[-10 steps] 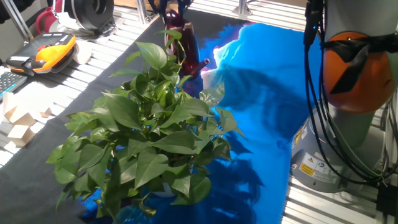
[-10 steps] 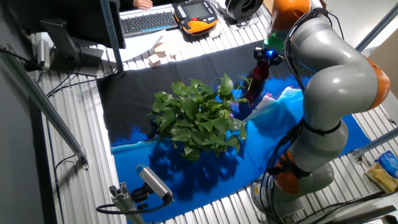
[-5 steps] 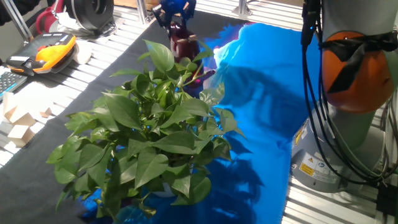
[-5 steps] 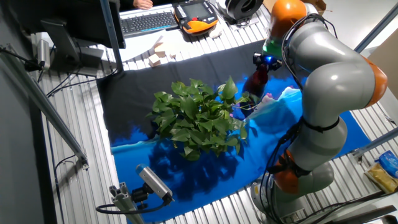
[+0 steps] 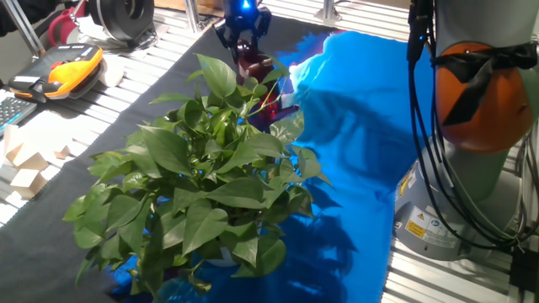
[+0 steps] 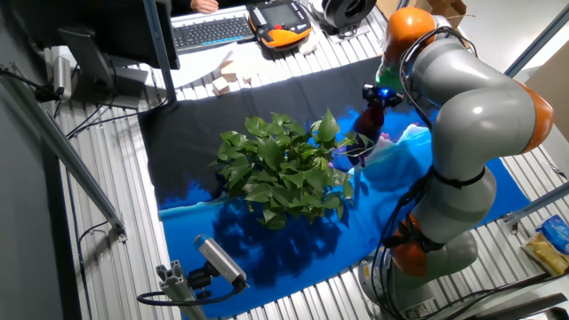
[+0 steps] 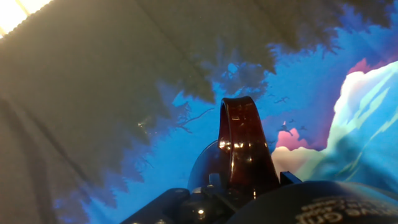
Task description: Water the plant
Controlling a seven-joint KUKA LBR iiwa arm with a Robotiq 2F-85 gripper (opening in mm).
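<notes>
Hand view, claw (image 7: 239, 186) gripping watering can (image 7: 239, 146) — plant (image 5: 198, 181) just beside

End effector (image 5: 242, 38) grips maroon watering can (image 5: 253, 66) just behind plant (image 5: 198, 177)

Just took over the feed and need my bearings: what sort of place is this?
Probably a robotics lab or workshop bench. The table is slatted aluminium profile, a teach pendant and keyboard lie at its edge, and the plant stands on printed cloth rather than a home surface.
</notes>
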